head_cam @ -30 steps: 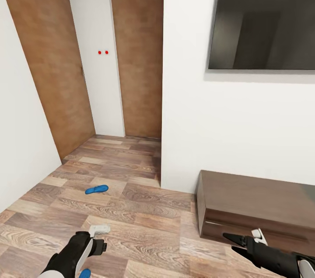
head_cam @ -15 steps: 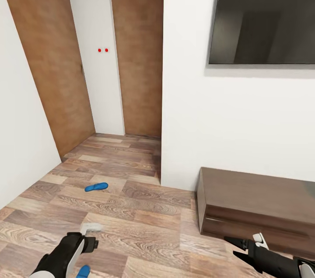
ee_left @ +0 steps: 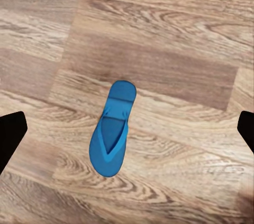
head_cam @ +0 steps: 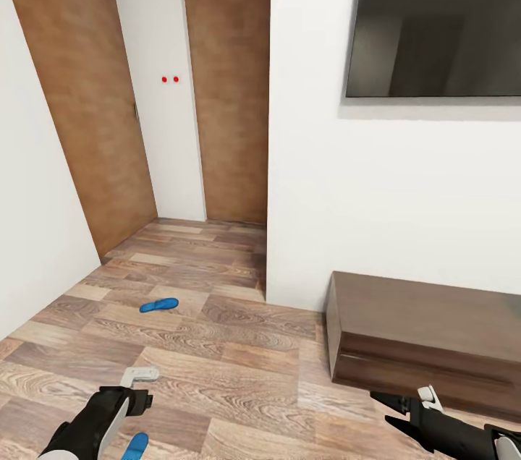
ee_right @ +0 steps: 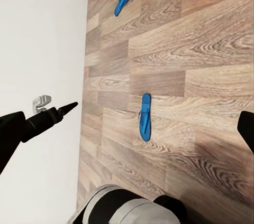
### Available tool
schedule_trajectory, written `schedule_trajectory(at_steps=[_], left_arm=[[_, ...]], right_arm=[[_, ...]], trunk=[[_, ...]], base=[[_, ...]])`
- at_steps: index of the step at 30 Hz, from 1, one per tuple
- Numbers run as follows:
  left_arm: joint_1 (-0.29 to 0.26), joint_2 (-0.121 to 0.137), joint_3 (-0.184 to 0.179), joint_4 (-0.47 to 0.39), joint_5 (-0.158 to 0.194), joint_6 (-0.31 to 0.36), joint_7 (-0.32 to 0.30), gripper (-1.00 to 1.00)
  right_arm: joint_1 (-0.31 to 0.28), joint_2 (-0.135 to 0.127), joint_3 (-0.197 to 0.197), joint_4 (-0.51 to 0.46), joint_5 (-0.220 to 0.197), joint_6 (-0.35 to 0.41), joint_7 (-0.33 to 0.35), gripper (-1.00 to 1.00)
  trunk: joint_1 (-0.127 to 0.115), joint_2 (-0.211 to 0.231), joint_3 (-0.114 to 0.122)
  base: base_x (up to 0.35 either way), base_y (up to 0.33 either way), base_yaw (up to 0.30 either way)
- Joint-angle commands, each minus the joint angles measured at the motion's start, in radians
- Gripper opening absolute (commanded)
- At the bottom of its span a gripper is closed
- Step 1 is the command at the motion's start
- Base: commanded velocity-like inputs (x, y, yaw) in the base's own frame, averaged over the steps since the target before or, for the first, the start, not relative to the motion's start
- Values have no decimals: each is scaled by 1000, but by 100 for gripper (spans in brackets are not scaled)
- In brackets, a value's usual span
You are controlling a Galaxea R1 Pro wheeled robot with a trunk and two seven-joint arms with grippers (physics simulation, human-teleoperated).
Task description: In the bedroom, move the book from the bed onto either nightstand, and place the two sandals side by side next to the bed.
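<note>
Two sandals lie well apart on the floor (head_cam: pixel 239 359): the far sandal (head_cam: pixel 159 304) toward the doors, the near sandal (head_cam: pixel 135 445) under the left end effector (head_cam: pixel 136 389), which hangs released. The right end effector (head_cam: pixel 405 406) also looks empty and released. By my judgement nothing is placed yet.

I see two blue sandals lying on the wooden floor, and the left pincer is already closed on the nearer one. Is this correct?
Not quite. Two blue sandals do lie on the wooden floor, but the left pincer is open above the nearer sandal, not closed on it. The left wrist view shows the fingertips far apart on either side. The farther sandal lies near the doors.
</note>
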Motion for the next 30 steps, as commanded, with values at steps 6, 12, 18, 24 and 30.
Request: schedule_trajectory(at_steps=[6,12,18,24,30], left_arm=[[1,2,2,4,-11,2,-4,100],[1,4,3,63,-13,-48,-5,100],[1,4,2,84,-13,-89,-4,100],[1,2,2,87,-13,-94,-3,100],[1,2,2,88,-13,-95,-2,100]], right_arm=[[-1,0,0,0,2,4,5,100],[-1,0,0,-1,2,4,5,100],[-1,0,0,0,2,4,5,100],[-1,0,1,1,2,4,4,100],[-1,0,2,1,2,4,5,100]], trunk=[[23,-43,-20],[46,-85,-39],[69,-127,-58],[92,-169,-76],[115,-211,-95]], base=[[0,0,0],[0,0,0],[0,0,0],[0,0,0],[0,0,0]])
